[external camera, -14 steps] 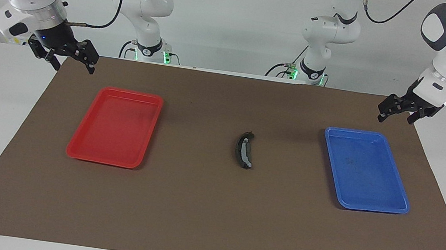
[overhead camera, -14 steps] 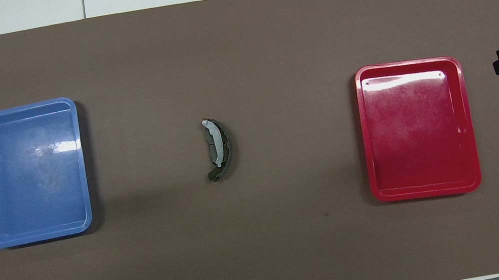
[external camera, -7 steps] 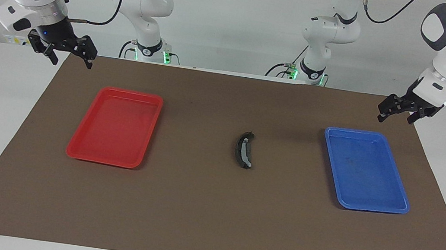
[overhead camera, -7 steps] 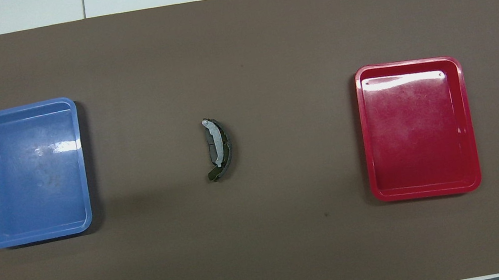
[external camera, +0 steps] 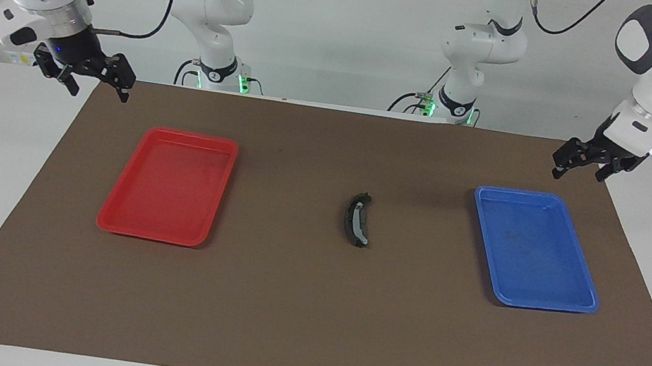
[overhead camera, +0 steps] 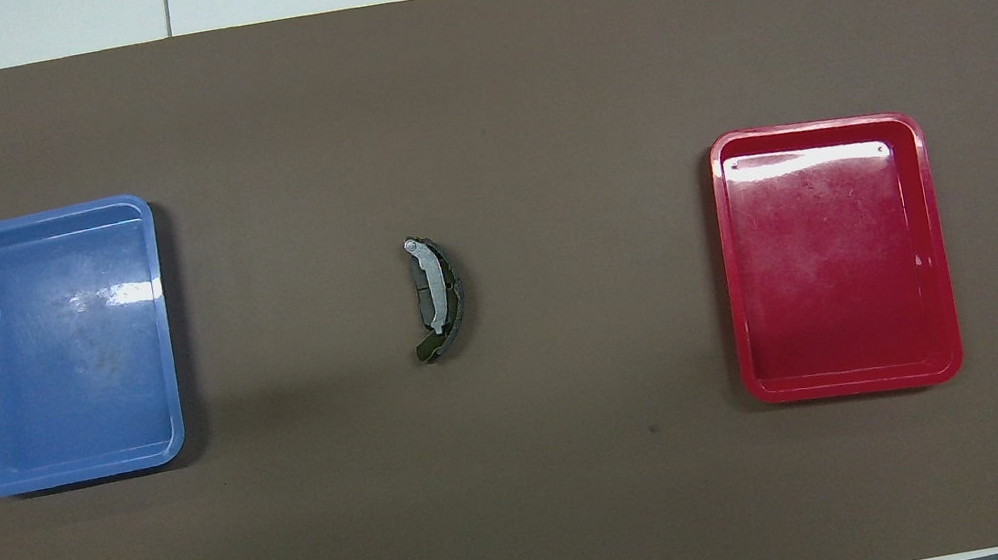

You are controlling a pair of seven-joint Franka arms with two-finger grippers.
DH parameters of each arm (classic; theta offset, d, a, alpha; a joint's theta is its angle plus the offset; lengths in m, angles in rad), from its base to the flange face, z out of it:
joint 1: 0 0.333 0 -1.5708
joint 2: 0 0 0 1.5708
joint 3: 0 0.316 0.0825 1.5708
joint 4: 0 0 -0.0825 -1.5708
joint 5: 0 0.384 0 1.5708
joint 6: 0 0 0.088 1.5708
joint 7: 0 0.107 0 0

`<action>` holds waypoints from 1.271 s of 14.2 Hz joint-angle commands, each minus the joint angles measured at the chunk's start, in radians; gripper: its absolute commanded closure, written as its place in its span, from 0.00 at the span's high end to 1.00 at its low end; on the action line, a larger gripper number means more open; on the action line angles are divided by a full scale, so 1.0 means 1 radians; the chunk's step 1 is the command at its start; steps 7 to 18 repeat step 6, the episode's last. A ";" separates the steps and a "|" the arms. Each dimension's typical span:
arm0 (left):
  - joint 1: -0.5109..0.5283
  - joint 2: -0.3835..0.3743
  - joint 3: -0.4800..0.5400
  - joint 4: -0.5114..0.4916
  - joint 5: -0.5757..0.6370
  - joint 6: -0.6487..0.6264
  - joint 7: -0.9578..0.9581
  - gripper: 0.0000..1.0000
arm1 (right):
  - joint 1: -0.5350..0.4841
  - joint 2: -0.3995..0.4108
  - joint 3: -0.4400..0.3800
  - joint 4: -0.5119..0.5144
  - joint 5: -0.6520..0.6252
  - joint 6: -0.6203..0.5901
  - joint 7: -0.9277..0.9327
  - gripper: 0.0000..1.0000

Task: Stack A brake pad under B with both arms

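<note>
The long black crescent brake pad B [external camera: 357, 219] with its grey strip lies in the middle of the brown mat, between the two trays; it also shows in the overhead view [overhead camera: 435, 297]. Dark edges show under and around the grey strip, but I cannot make out the short dark grey pad A as a separate piece. My right gripper [external camera: 97, 92] is open and empty, up over the mat's corner at the right arm's end. My left gripper [external camera: 577, 174] is open and empty, up over the mat's edge beside the blue tray. Both are far from the pad.
A red tray [external camera: 169, 185] lies empty toward the right arm's end, and a blue tray [external camera: 533, 249] lies empty toward the left arm's end. The brown mat [external camera: 306, 321] covers most of the white table.
My right gripper has drawn back outward toward its end of the table. The left arm waits and has not moved. The pad has not moved.
</note>
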State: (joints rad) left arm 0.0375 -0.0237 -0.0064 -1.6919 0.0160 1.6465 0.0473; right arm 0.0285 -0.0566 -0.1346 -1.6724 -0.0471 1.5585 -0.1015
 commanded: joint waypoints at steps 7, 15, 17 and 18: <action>0.010 -0.001 -0.004 0.003 0.004 -0.016 0.008 1.00 | -0.041 -0.006 0.009 -0.006 0.027 -0.012 -0.017 1.00; 0.010 -0.001 -0.004 0.003 0.004 -0.016 0.008 1.00 | -0.041 -0.006 0.009 -0.006 0.027 -0.012 -0.017 1.00; 0.010 -0.001 -0.004 0.003 0.004 -0.016 0.008 1.00 | -0.041 -0.006 0.009 -0.006 0.027 -0.012 -0.017 1.00; 0.010 -0.001 -0.004 0.003 0.004 -0.016 0.008 1.00 | -0.041 -0.006 0.009 -0.006 0.027 -0.012 -0.017 1.00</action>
